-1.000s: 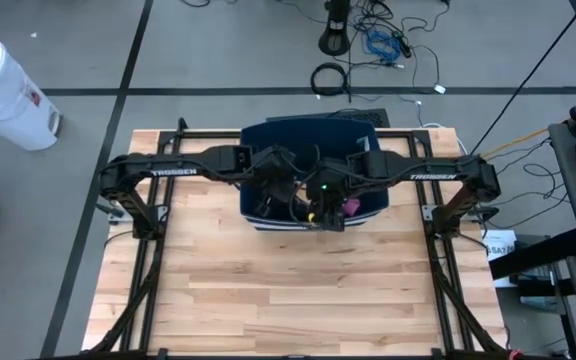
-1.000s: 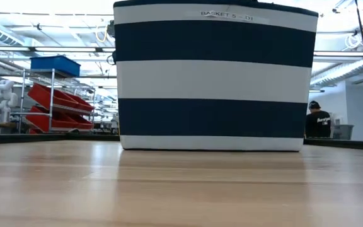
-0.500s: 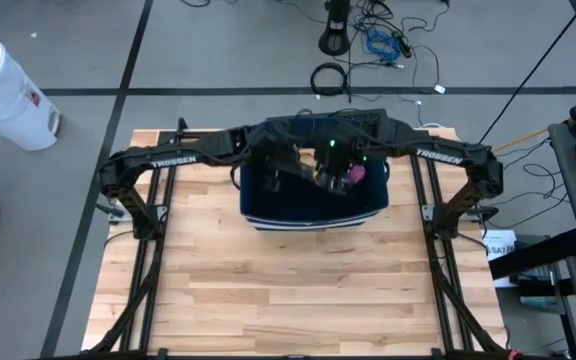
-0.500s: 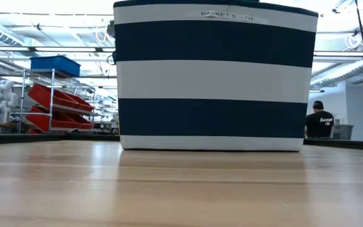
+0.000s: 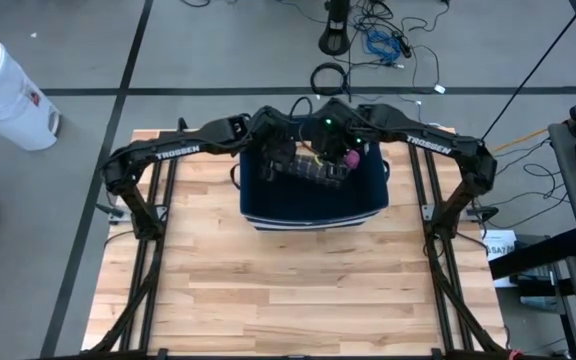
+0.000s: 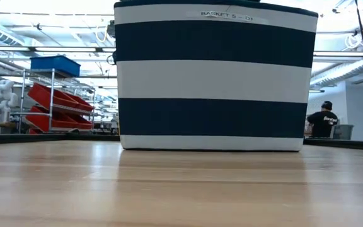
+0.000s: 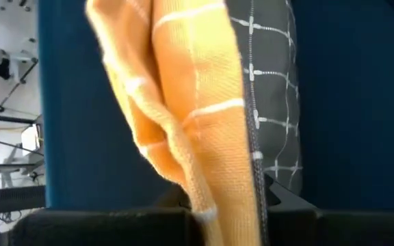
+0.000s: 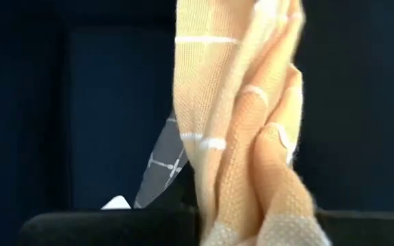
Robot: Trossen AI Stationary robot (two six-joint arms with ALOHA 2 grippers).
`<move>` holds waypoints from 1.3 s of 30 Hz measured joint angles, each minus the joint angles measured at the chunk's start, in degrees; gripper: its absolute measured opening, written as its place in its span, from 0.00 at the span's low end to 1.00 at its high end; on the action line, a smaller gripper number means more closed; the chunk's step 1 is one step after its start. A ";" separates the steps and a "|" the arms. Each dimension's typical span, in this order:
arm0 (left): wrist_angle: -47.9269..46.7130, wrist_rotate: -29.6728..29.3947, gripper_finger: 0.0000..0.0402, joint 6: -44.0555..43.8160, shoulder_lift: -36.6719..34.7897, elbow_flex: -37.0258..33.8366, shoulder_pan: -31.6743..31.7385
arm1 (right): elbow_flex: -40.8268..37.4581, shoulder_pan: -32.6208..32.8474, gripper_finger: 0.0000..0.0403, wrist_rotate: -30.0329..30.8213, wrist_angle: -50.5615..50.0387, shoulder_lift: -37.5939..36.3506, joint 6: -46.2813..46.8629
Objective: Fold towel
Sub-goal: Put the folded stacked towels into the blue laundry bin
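Dark arms (image 5: pixel 168 152), white TROSSEN lettering

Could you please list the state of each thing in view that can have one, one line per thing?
Striped basket: upright at the table's far edge, with the arms over it.
Orange towel: bunched, hanging, pinched from both ends inside the basket, not yet folded.
Grey checked cloth: the other side of the orange towel, hanging in the basket.
Left gripper: shut on the orange towel.
Right gripper: shut on the orange towel.

Wood table (image 5: pixel 268 290) w/ striped basket (image 6: pixel 214 79)
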 joint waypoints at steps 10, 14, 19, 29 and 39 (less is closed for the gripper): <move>-3.77 0.31 0.11 1.12 2.80 -0.16 0.00 | 0.09 -0.92 0.09 -0.03 -1.73 6.36 -2.85; -6.40 3.22 0.13 1.20 5.13 0.16 -0.08 | -0.04 -0.92 0.12 -1.29 -3.18 6.89 -3.05; -9.59 4.76 0.22 0.20 6.12 -0.20 -0.35 | -0.28 -1.11 0.24 -5.09 -8.64 6.89 -2.74; -15.24 6.54 0.32 -2.38 6.14 -0.35 -1.17 | -0.28 -2.10 0.41 -11.77 -18.71 6.74 -0.91; -15.22 6.56 0.32 -2.73 5.64 2.06 -4.41 | -0.06 -1.99 0.40 -15.30 -18.20 6.51 -1.96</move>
